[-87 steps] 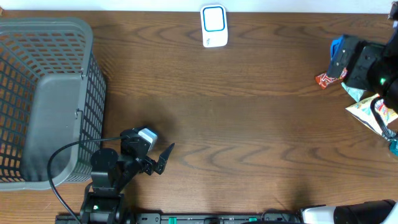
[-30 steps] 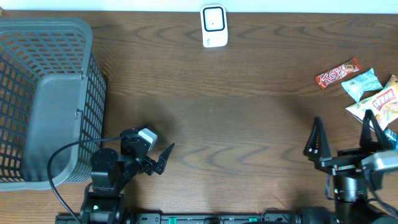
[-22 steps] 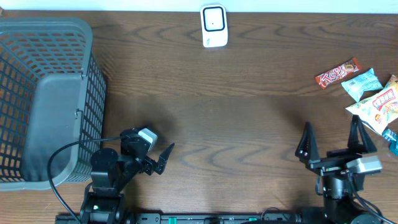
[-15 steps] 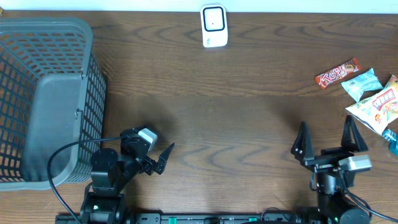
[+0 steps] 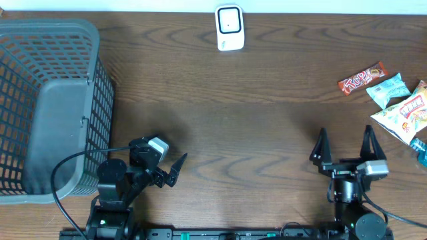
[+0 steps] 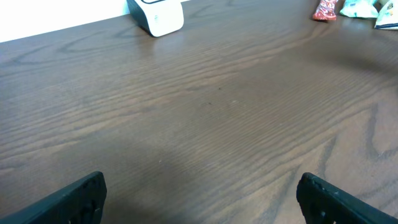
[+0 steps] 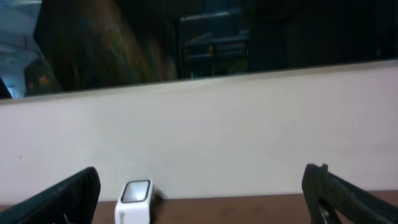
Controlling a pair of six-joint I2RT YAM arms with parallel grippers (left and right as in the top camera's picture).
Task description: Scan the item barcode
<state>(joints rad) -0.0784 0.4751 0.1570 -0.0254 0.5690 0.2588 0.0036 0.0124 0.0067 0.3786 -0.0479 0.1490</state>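
Lying on the worktop (image 5: 267,100): a red candy bar (image 5: 361,78), a blue packet (image 5: 387,89) and a yellow-and-white snack bag (image 5: 405,115), bunched close together at the right edge, none of them held.
State of the right hand (image 5: 345,133): fingers spread wide, nothing between them, tips pointing toward the far side, sitting near the robot's edge.
Snacks against the right hand: the red candy bar lies farther out, roughly ahead of the right-side finger and apart from it; the blue packet and the snack bag lie ahead and off to the right.
State of the left hand (image 5: 168,160): spread wide and empty, beside the grey basket (image 5: 40,40), well apart from the snacks.
Place of the scanner (image 5: 229,27): white, upright at the middle of the far edge, well apart from both hands.
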